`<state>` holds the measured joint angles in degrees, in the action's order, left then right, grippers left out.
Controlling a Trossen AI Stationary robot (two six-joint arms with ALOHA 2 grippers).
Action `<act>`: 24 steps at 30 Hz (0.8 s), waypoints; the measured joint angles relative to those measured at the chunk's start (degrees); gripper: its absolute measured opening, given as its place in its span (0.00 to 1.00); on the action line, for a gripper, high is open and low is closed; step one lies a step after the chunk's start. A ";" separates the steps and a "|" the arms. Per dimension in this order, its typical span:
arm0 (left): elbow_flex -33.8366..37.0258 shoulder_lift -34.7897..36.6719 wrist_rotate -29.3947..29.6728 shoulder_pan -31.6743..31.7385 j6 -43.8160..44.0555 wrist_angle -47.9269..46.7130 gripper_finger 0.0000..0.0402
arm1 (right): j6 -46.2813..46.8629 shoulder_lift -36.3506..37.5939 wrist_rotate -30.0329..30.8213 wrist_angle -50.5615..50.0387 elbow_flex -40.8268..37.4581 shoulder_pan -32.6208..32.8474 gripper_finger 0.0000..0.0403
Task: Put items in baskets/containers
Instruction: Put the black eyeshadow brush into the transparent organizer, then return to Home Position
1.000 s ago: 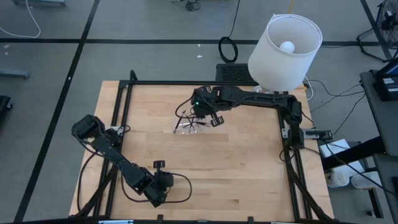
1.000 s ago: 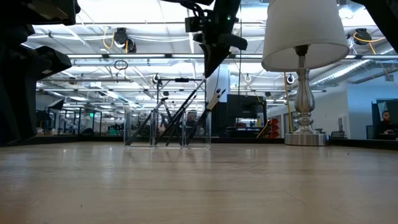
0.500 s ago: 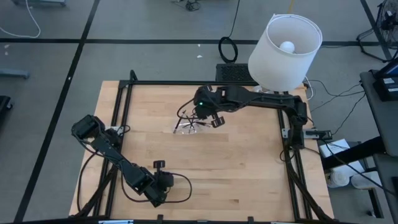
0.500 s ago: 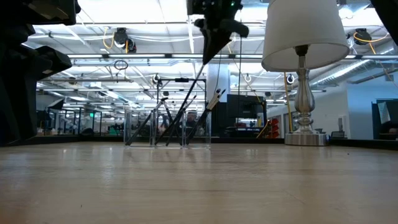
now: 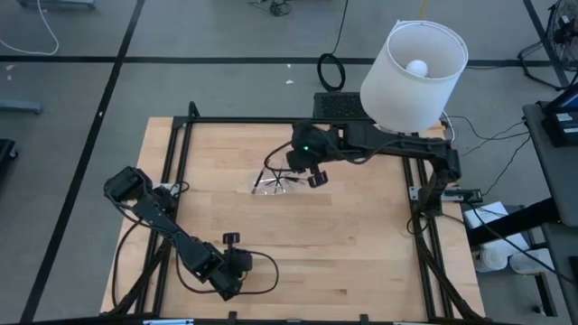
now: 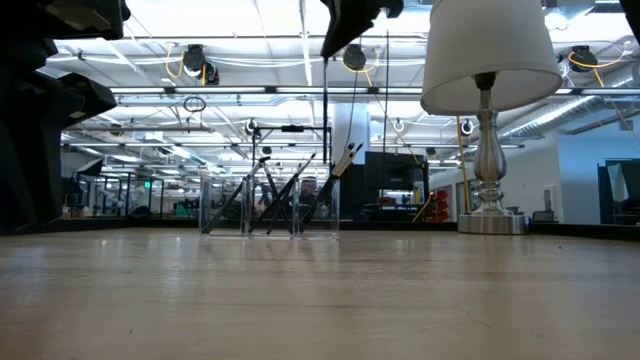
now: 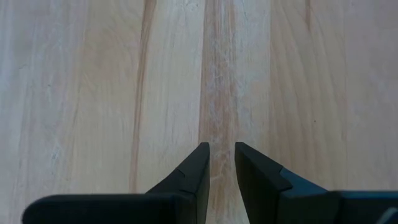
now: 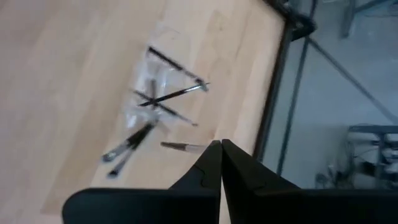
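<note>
Brushes (image 5: 274, 178): we count several, standing crossed in clear container (image 6: 268, 207), mid-table toward far edge. Right gripper (image 8: 221, 149) above and beside it, jaws together, empty. Left gripper (image 7: 222, 163) near front edge, jaws slightly apart.

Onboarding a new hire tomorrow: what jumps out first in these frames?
The big white lampshade at the table's far right corner dominates. Next, the right claw hangs high above a clear container at mid-table bristling with thin dark brushes leaning out at angles. The left claw waits near the front edge over bare wood, fingers slightly apart.
</note>
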<state>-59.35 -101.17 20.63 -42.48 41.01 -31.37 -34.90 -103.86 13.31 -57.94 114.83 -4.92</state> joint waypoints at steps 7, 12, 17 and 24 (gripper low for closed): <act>0.00 0.00 0.47 0.03 -0.04 0.00 0.21 | 1.48 1.30 -1.58 1.25 -0.06 1.72 0.00; 0.00 -0.02 0.47 0.03 0.05 0.03 0.21 | 2.33 1.43 -1.59 2.04 -0.09 1.81 0.00; 0.00 0.00 0.47 0.03 0.02 0.04 0.21 | 2.36 1.41 -1.63 2.03 -0.09 1.83 0.00; 0.00 0.00 4.58 0.03 -0.01 0.05 0.21 | 10.55 1.46 -8.45 0.29 -0.64 1.76 0.00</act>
<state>-59.35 -101.16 25.21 -42.46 41.00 -31.32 -24.36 -102.40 4.86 -57.65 114.18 -3.16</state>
